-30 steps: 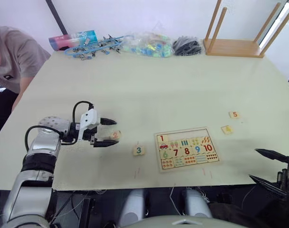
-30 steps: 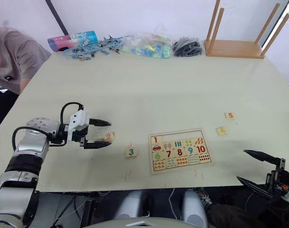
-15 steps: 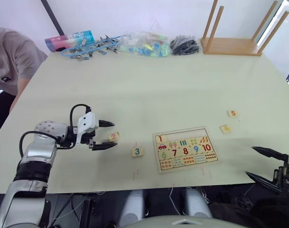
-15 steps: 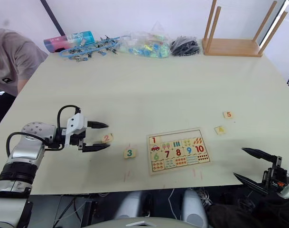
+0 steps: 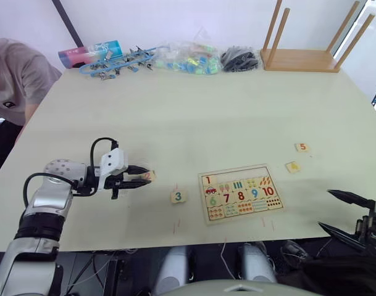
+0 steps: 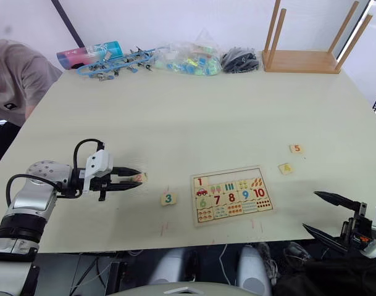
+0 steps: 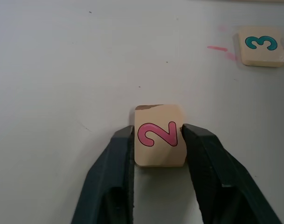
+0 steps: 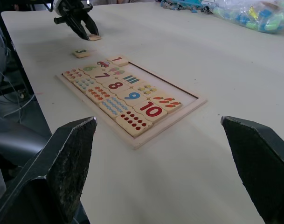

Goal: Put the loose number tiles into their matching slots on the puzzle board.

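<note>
On our left, left gripper clamps tile 2 flat on the pale table, its near edge hidden between fingers, tile 3 beside puzzle board, right gripper agape, off the near right edge.

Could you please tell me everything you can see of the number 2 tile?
The number 2 tile is a small, pale wooden square with rounded corners, printed with a pink digit 2 outlined in darker pink. It lies flat on the cream table, face up, to the left of the number 3 tile and the puzzle board. The left gripper has closed on it, one black finger against each of two opposite edges. Its far edge looks slightly chipped or shadowed.
</note>
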Tool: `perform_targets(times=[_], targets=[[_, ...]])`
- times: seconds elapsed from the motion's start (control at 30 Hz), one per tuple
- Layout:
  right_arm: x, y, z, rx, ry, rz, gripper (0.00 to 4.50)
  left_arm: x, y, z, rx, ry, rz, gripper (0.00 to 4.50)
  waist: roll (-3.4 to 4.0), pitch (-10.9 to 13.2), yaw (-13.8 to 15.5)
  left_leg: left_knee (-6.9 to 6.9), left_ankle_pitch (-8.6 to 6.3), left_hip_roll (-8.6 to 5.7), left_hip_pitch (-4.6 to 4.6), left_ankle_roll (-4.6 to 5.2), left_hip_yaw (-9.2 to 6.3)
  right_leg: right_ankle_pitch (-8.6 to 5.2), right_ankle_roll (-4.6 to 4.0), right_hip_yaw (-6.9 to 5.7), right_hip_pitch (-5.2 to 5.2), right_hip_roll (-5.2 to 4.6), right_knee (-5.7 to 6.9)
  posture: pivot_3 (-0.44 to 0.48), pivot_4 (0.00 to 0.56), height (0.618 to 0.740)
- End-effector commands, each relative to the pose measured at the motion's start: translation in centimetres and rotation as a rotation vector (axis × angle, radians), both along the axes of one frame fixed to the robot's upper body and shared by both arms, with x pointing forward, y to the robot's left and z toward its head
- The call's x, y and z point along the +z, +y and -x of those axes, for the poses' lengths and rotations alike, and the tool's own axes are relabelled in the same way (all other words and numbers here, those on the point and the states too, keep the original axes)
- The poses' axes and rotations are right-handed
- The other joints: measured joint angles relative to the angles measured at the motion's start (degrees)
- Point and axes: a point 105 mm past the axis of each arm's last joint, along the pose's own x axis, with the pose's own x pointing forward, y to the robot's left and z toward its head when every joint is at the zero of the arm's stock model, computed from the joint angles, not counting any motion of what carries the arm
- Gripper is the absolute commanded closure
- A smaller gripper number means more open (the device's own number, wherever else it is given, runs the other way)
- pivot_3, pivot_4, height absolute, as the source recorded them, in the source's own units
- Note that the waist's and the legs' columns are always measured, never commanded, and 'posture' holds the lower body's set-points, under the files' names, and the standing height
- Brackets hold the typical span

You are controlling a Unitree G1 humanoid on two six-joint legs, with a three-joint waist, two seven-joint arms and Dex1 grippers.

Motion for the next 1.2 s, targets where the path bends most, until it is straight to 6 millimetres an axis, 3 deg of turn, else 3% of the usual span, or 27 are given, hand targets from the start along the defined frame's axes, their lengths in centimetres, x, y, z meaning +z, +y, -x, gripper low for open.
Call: perform_targets(times=[0.03,0.27,0.47,0.73,1.07,1.2], targets=[[0.8,0.2,-0.1,0.009,-0.035,0.01,0.0,-0.8,0.8,0.4,0.015,0.041,-0.042,3.45,0.0,0.0,0.0,0.0,0.0,0.0,0.01,0.0,0.06,0.01,0.02,0.02,0.0,0.0,0.0,0.0,0.15,0.74],[1.2,0.5,-0.2,0.002,-0.047,-0.007,0.0,0.5,0.3,-0.3,-0.006,0.007,-0.034,3.45,-0.03,0.0,0.0,0.02,0.0,-0.01,0.01,0.01,0.14,0.07,0.13,0.0,0.0,0.14,-0.02,0.0,0.15,0.74],[1.3,0.8,0.0,-0.004,-0.051,-0.015,0.0,3.2,-2.4,-0.9,-0.076,-0.036,0.028,3.45,-0.17,0.1,0.3,0.1,0.01,-0.01,-0.14,0.0,0.11,0.11,0.2,-0.11,-0.02,0.24,-0.02,0.0,0.15,0.74],[1.4,1.2,0.2,-0.011,-0.049,-0.021,0.0,6.0,-8.2,-1.0,-0.22,-0.066,0.091,3.45,-0.16,0.2,1.0,0.46,0.03,-0.03,-0.36,-0.01,0.03,0.13,0.23,-0.21,-0.01,0.37,-0.03,0.0,0.15,0.74],[1.6,1.0,0.3,-0.005,-0.044,-0.026,0.0,5.3,-16.1,-0.9,-0.278,-0.032,0.104,3.45,-0.19,0.2,1.5,0.76,0.06,-0.21,-0.64,0.05,-0.07,0.4,0.7,-0.17,0.0,0.54,-0.21,0.0,0.15,0.74],[1.7,0.7,0.3,-0.011,-0.044,-0.026,0.0,4.3,-18.0,-0.7,-0.263,-0.032,0.054,3.45,-0.18,0.2,1.3,0.77,0.06,-0.26,-0.72,0.06,-0.1,0.46,0.82,0.27,0.02,0.75,-0.46,0.0,0.15,0.74]])
